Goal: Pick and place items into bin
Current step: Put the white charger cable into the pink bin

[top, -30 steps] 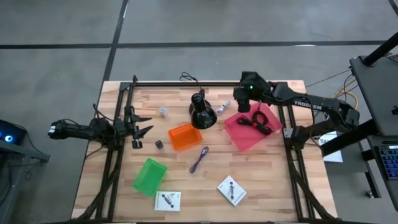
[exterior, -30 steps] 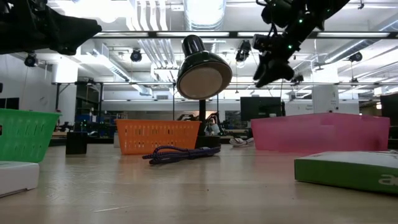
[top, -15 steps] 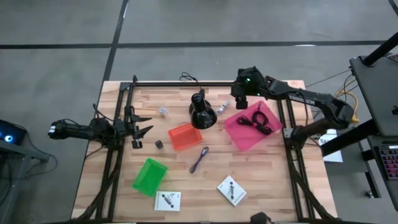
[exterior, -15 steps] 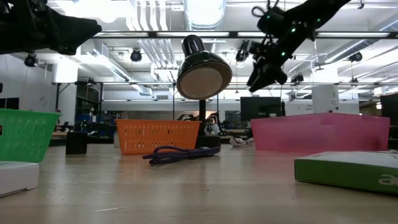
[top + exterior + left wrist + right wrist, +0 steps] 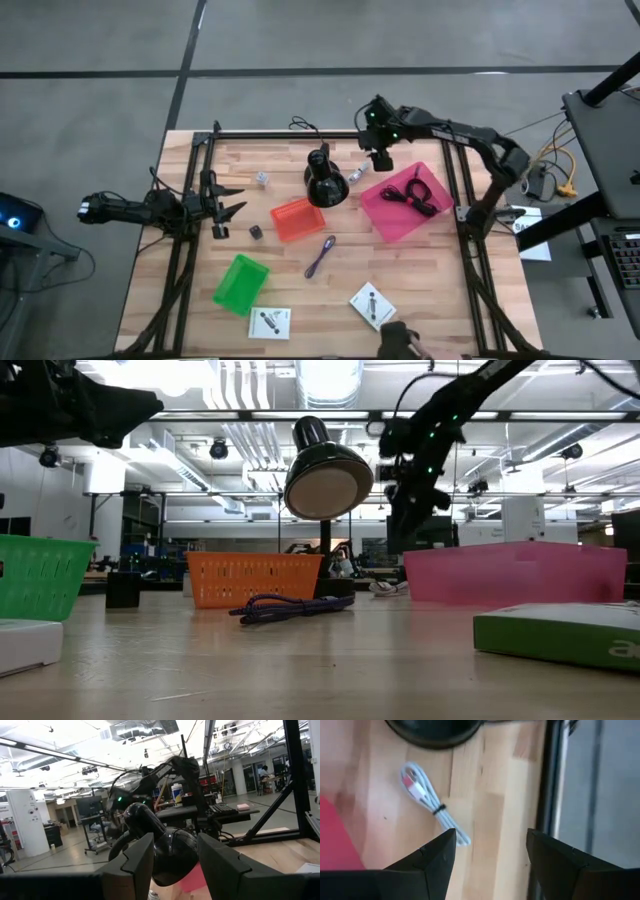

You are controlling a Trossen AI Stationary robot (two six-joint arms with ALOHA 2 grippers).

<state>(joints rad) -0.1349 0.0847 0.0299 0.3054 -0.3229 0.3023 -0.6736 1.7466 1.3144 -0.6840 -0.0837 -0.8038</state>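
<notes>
My right gripper (image 5: pixel 378 160) (image 5: pixel 490 855) is open and empty. It hovers near the far edge, between the black lamp (image 5: pixel 325 180) and the pink bin (image 5: pixel 392 222), above a small white bundled cable (image 5: pixel 427 795) (image 5: pixel 357 174) lying on the wood. A black coiled cable (image 5: pixel 412 195) lies inside the pink bin. The purple cord (image 5: pixel 322 256), a dark cube (image 5: pixel 256 231), a small silvery bit (image 5: pixel 262 179) and two white cards (image 5: pixel 270 322) (image 5: pixel 372 306) lie loose on the table. My left gripper (image 5: pixel 232 205) (image 5: pixel 175 865) waits open at the left side.
An orange bin (image 5: pixel 296 218) sits at the table's middle and a green bin (image 5: pixel 240 283) nearer the near edge. The lamp's base (image 5: pixel 432 730) stands close to the white cable. Black frame rails run along the far and side edges. A dark shape (image 5: pixel 400 338) shows at the near edge.
My right gripper has moved from above the pink bin's far corner toward the table's left and far edge, nearing the white cable, and has come lower. Its arm has swung round with it. Nothing on the table has moved.
</notes>
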